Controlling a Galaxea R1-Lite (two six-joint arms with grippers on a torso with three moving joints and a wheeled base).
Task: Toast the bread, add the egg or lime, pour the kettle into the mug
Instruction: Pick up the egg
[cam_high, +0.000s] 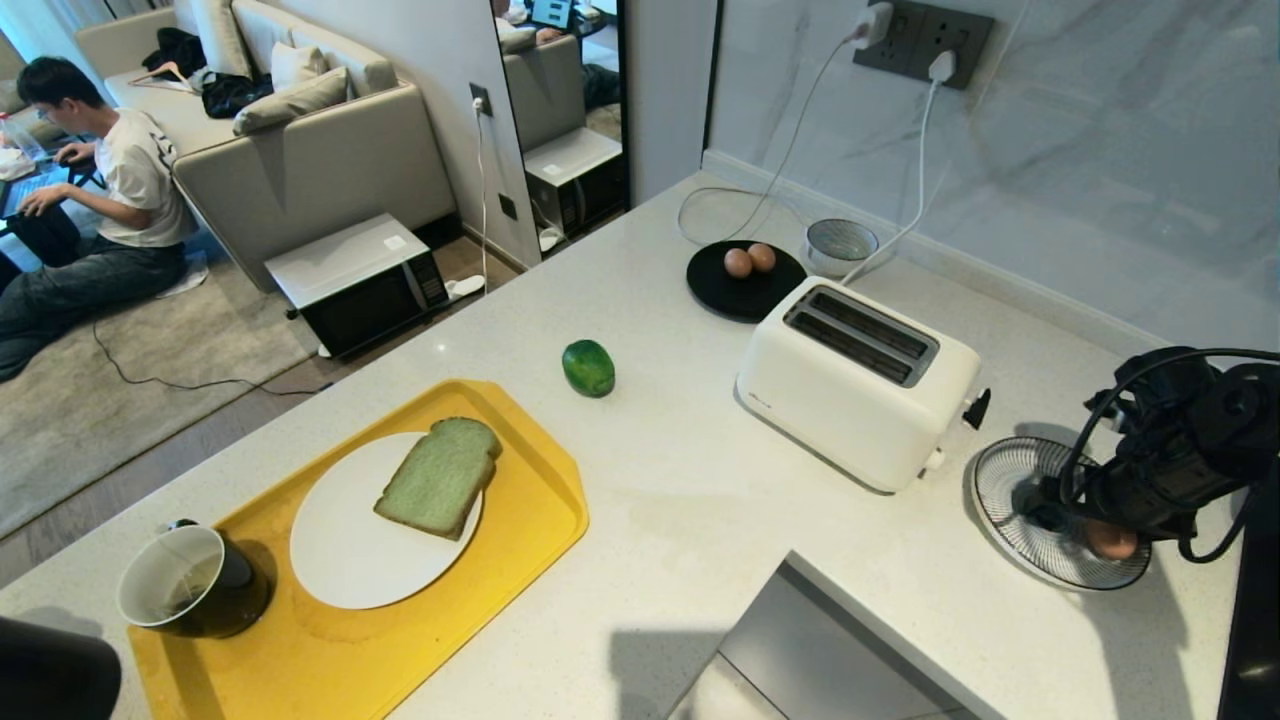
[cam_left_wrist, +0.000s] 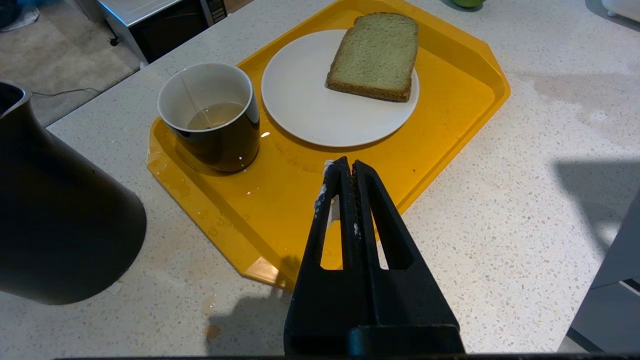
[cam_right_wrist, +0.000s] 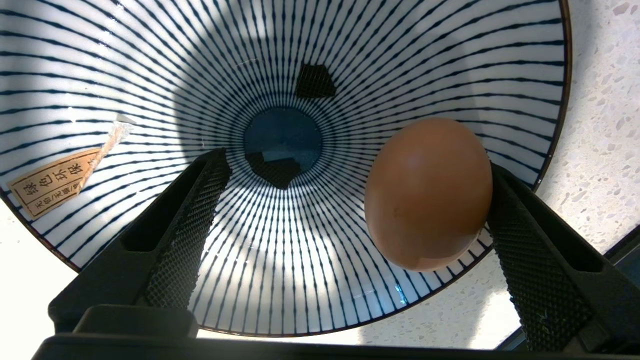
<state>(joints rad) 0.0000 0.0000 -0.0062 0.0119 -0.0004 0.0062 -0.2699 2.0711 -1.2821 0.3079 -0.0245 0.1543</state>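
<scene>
Egg (cam_right_wrist: 428, 192): lies in the striped bowl (cam_right_wrist: 150, 65) at the near right of the worktop (cam_high: 700, 500); off to one side of the bowl's centre, touching one finger (cam_right_wrist: 537, 260); its long axis runs roughly along the fingers.
Right gripper (cam_right_wrist: 350, 200): fingers spread wide around the egg, not yet clamped; the other finger stands well apart from it.
Left gripper (cam_left_wrist: 348, 172): fingers closed, empty, near the yellow tray (cam_left_wrist: 450, 100).
Nearer arm: the right, by far.
</scene>
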